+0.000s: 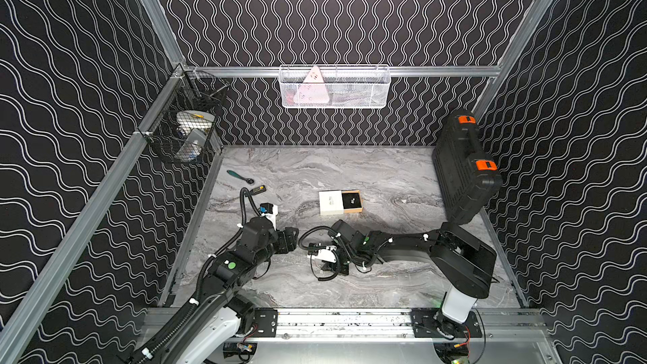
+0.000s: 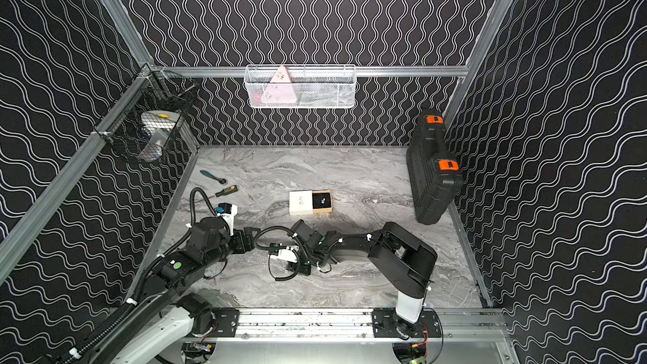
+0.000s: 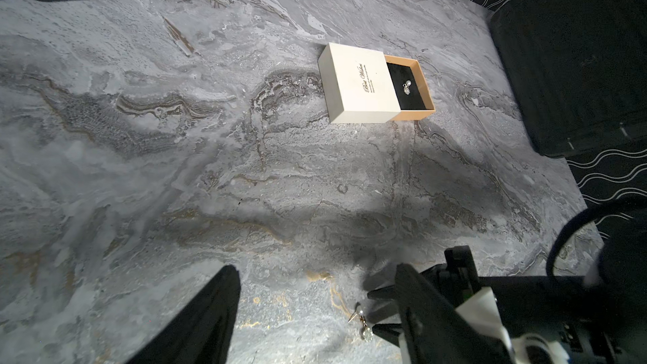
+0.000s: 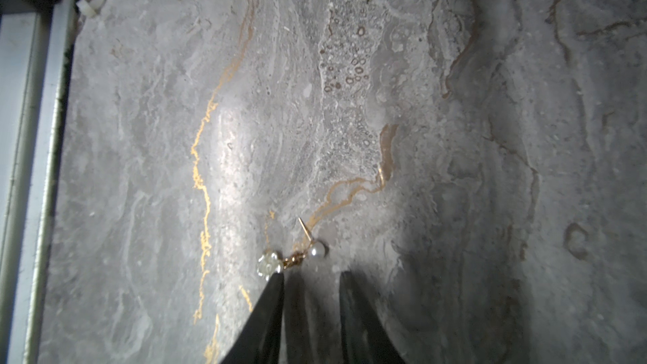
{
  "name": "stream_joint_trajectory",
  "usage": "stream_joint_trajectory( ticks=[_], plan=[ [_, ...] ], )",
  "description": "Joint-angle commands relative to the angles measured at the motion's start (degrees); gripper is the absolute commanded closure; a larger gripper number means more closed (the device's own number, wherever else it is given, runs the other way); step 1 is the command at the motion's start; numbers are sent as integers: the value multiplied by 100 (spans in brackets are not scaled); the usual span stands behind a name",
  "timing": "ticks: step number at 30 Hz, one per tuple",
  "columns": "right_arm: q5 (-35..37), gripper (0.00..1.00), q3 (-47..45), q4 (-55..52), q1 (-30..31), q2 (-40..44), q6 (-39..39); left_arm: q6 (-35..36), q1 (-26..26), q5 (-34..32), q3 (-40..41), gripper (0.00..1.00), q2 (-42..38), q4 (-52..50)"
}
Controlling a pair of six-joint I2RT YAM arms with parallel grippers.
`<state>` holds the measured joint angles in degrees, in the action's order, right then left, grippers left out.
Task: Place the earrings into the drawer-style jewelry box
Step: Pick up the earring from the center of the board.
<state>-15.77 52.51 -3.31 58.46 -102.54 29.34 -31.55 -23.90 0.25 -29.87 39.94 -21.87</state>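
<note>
Now: loose earring (image 4: 292, 257) lies on the counter (image 4: 455, 99), near-centre, at the tip of the right gripper (image 4: 311, 274), parted and empty; left gripper (image 3: 313, 271) spread, empty. Jewelry box (image 3: 357, 89) sits farther back, tray out. We judge the earring tiny, slippery, delicate: pinch at the pearl, not the post.

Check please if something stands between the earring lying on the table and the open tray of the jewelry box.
Nothing visible does. The loose earring lies at the tips of the open right end effector, and only bare table separates it from the jewelry box. The tray is slid out, a second earring already inside.
</note>
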Motion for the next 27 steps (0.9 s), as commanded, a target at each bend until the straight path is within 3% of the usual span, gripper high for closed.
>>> stream_joint_trajectory(
  ticks=[1, 13, 27],
  plan=[
    [-68, 68, 39, 14, -1, -101, 265, 26, 8, 29, 29, 25, -37, 113],
    [-299, 68, 279, -229, -1, -337, 608, 53, 8, 63, 51, 24, -83, 122],
    [-154, 85, 150, -78, 4, -306, 564, 44, 5, 63, 51, 24, -131, 122]
  ],
)
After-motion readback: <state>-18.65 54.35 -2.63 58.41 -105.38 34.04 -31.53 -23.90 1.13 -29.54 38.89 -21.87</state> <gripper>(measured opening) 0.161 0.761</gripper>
